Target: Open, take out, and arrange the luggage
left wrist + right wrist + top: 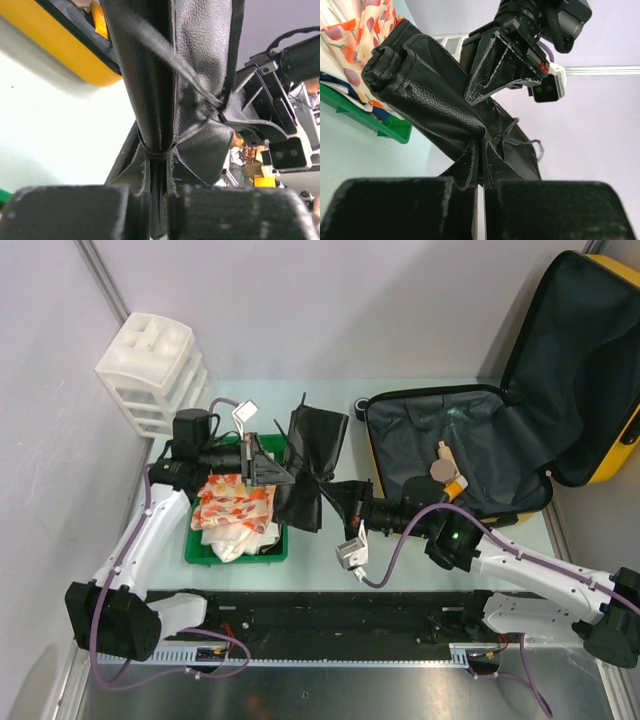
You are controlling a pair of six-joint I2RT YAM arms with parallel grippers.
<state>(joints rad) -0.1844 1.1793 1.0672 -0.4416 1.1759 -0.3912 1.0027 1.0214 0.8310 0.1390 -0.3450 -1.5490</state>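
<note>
The luggage (500,440), a yellow hard-shell suitcase, lies open at the right with its black lining showing and its lid (585,360) leaning back. Its yellow edge (55,45) shows in the left wrist view. A black leathery cloth (312,465) hangs above the table between both arms. My left gripper (287,473) is shut on its left side, the fabric (165,75) pinched between the pads (157,200). From the right, my right gripper (338,492) is shut on the gathered middle of the cloth (430,95), by the strap.
A green tray (200,552) at the left holds a folded floral cloth (235,505) and other fabric. A white plastic drawer unit (155,370) stands at the back left. A small beige and orange item (447,468) lies inside the suitcase.
</note>
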